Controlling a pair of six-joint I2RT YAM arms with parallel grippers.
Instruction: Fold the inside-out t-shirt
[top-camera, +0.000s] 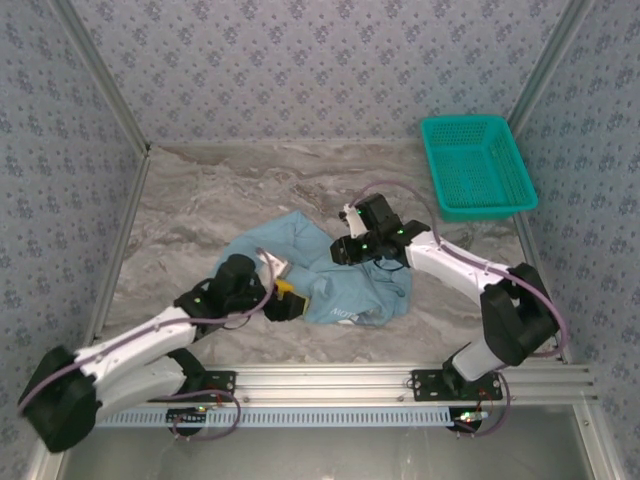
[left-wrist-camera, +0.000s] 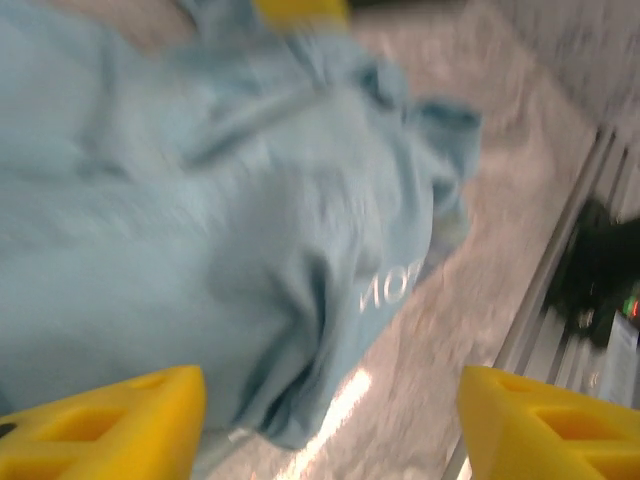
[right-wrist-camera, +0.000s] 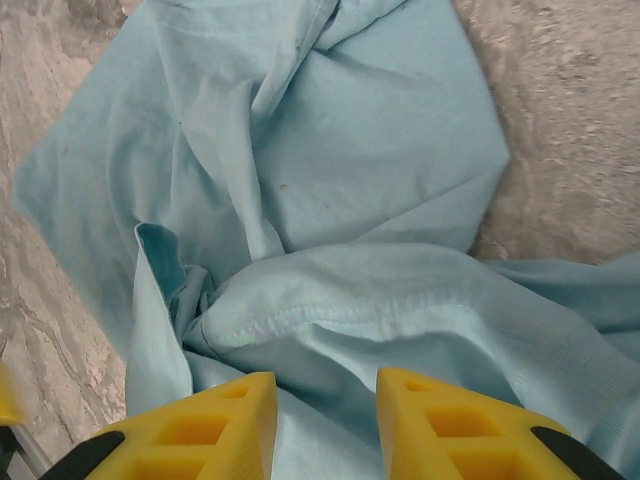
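Gaps differ between the two pairs. The left fingers (left-wrist-camera: 110, 425), chunky yellow plastic blocks, stand wide apart at the bottom corners of the left wrist view, with nothing clamped between them. The inside-out t-shirt (left-wrist-camera: 250, 200), a soft light-blue cotton garment, lies crumpled ahead of and below their tips; whether a tip brushes it cannot be told. The right fingers (right-wrist-camera: 200, 430), the same yellow plastic, are parted only a little. A stitched hem of the t-shirt runs just ahead of their tips, and the cloth seen through the gap lies slack rather than pinched.

The left wrist view is blurred and its folds smear together. Of the white lettering (left-wrist-camera: 388, 288) on the cloth ahead of the left fingers, only a few reversed letters can be made out. A dark blurred shape (left-wrist-camera: 590, 270) beyond the right-hand finger is hardware at the base of the robot's other arm. In the right wrist view the t-shirt runs off the frame at the right and bottom, so its outline is cut off there.

From above, the whole t-shirt shows as a rumpled heap on the grey marbled counter (top-camera: 250, 180). The left fingers are at its near edge and the right fingers over its far part. A teal plastic mesh basket (top-camera: 475, 165) stands well beyond the right fingers, apart from the cloth.
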